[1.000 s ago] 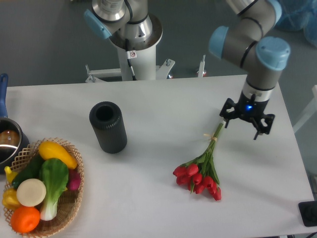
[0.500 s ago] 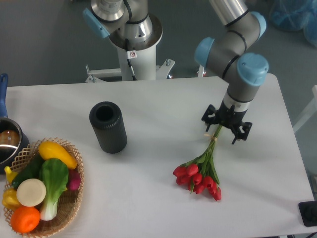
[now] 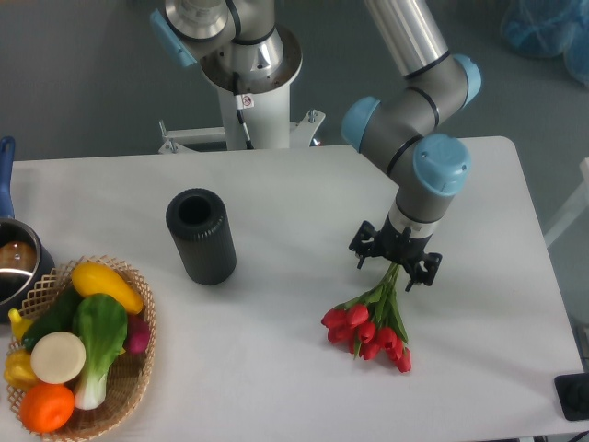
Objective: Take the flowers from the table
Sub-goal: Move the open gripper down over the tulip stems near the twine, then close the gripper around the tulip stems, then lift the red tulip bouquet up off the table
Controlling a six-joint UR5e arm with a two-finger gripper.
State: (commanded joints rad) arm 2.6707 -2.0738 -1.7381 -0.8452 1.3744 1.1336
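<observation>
The flowers [image 3: 373,324], a bunch of red tulips with thin green stems, lie on the white table [image 3: 276,368] at the right centre, blooms toward the front. My gripper [image 3: 395,260] hangs directly over the upper stems, fingers spread to either side of them, open. The stem ends are hidden under the gripper. I cannot tell whether the fingers touch the stems.
A black cylinder [image 3: 201,235] stands left of centre. A wicker basket [image 3: 138,368] of colourful produce sits at the front left. A dark pot [image 3: 17,262] is at the left edge. A second robot base [image 3: 244,74] stands behind the table.
The gripper has moved left and toward the front, from beside the stem ends to directly above the stems. The flowers have not moved.
</observation>
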